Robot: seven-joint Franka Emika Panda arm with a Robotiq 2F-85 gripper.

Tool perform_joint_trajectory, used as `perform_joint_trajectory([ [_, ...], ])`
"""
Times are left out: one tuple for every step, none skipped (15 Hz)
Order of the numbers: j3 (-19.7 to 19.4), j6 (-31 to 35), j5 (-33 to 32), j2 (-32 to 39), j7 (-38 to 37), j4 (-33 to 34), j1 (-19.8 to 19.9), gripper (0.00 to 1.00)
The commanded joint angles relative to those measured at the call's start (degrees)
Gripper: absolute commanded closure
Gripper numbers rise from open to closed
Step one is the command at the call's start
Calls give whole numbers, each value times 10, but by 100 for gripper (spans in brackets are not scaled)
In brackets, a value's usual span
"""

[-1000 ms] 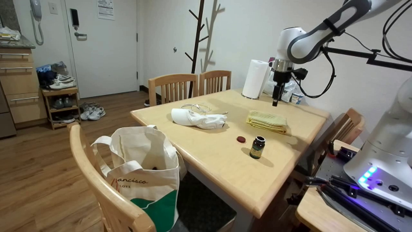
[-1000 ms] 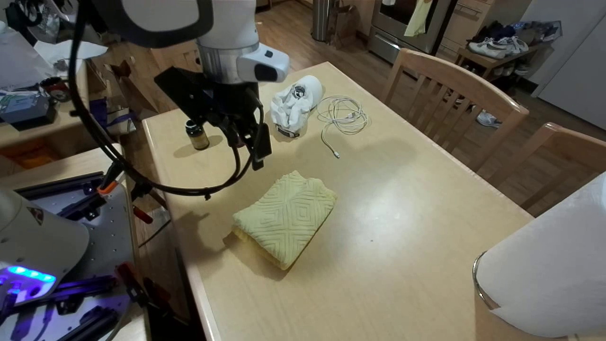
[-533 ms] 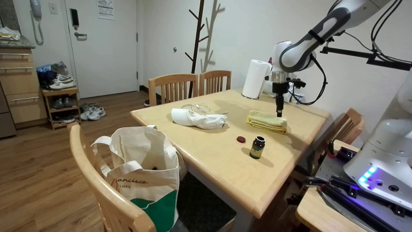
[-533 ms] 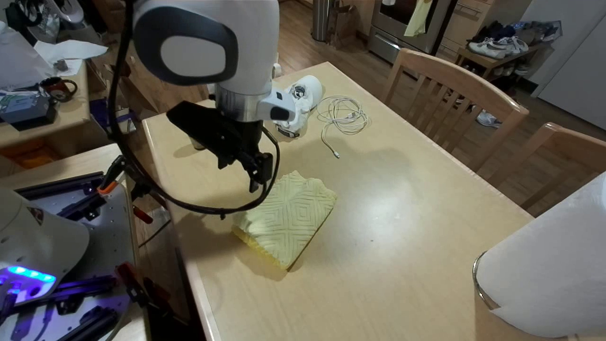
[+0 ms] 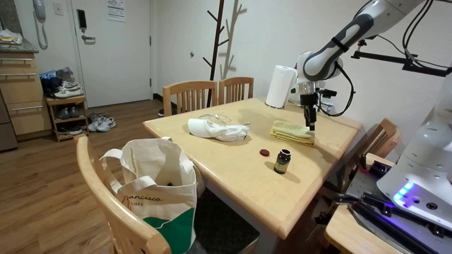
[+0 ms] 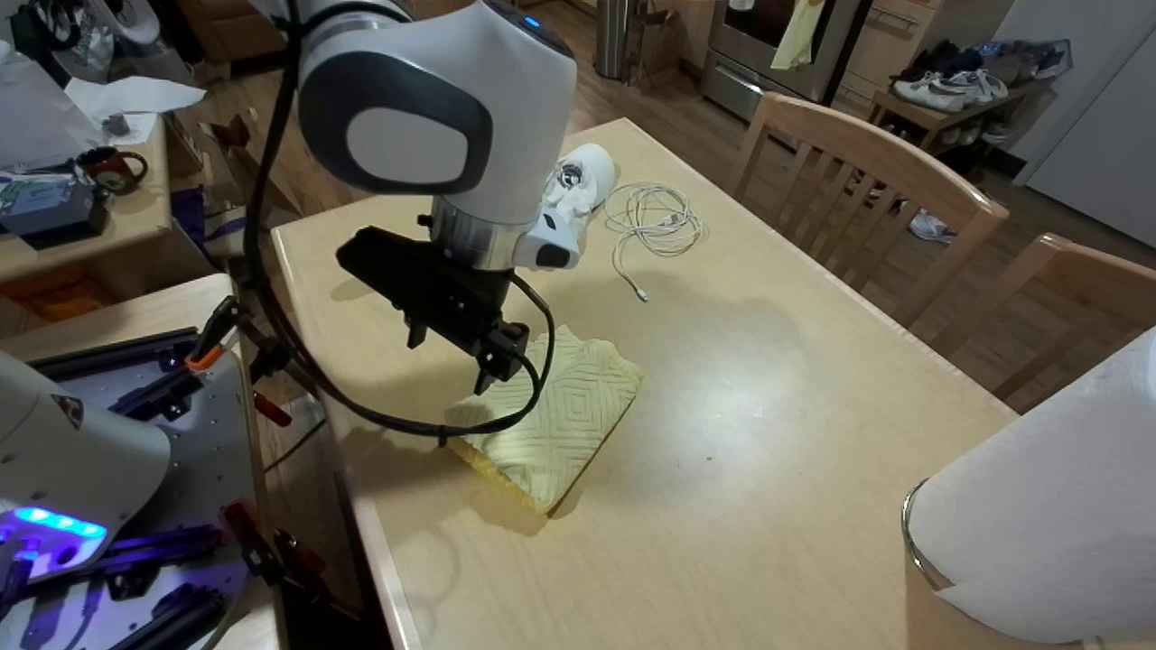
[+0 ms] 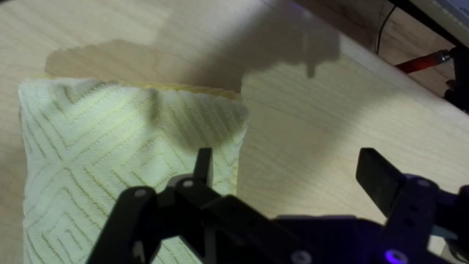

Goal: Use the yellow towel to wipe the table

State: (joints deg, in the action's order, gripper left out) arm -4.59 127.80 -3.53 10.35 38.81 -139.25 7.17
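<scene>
the folded towel point(image 7: 106, 146) lies on the table point(image 6: 768, 524), the gripper point(image 7: 285, 161) spread wide above one towel edge. i'd fear it closing too high and catching only air, or just the top layer.

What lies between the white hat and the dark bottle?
A dark red lid lies there on the table, nearer the bottle; an exterior view shows it.

Arm point(image 5: 326, 58) bent, fingers point(image 7: 379, 179) spread downward, perhaps slightly tilted
</scene>
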Motion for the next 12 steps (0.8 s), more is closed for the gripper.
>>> perform_joint_trajectory([
  [13,47,81,-2,17,-19,15,0],
  [11,78,84,1,-1,-25,11,0],
  [9,113,86,7,-12,-34,9,0],
  [9,145,86,13,-18,-42,9,0],
  [9,177,84,20,-25,-50,9,0],
  [8,212,73,26,-35,-59,8,0],
  [5,250,54,31,-47,-69,5,0],
  [3,281,43,40,-54,-77,5,0],
  [3,313,32,47,-60,-85,5,0],
  [0,348,15,57,-72,-92,2,0],
  [-9,369,-12,67,-91,-95,-4,0],
  [-8,384,-22,77,-102,-96,-3,25],
])
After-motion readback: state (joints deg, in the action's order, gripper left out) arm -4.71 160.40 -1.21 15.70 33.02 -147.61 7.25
